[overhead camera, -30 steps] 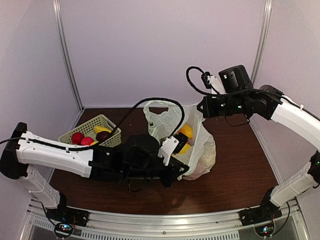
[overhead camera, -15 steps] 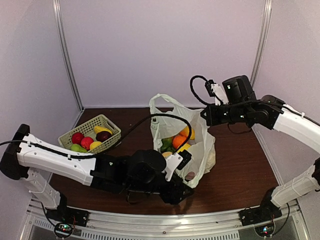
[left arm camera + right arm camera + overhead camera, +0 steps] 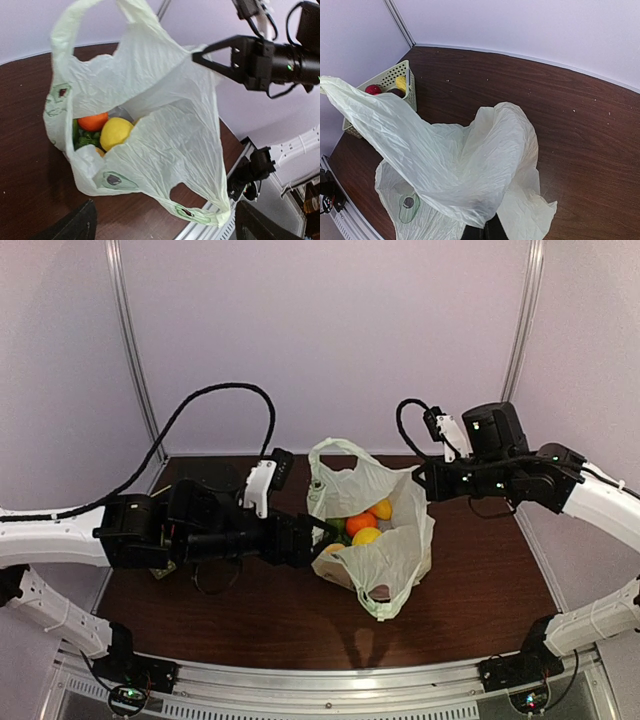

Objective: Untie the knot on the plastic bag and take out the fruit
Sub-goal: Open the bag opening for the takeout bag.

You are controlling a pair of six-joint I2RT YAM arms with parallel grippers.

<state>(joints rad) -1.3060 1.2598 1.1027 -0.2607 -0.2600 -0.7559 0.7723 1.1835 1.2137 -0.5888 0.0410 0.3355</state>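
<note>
Risk: plastic bag [image 3: 385, 540] mouth collapsing over fruit [image 3: 362, 525].
Rim pinched by right end effector [image 3: 420, 480]; left end effector [image 3: 312, 537] wide, apparently empty. Thin film could slip free.

Basket [image 3: 384, 79] half behind plastic bag [image 3: 460, 165]; right tool [image 3: 481, 232] cut by edge, seemingly pinching bag.

The pale greenish-white plastic bag [image 3: 172, 142] bears grey printed marks, and its fruit [image 3: 116, 133] is orange and yellow.
</note>
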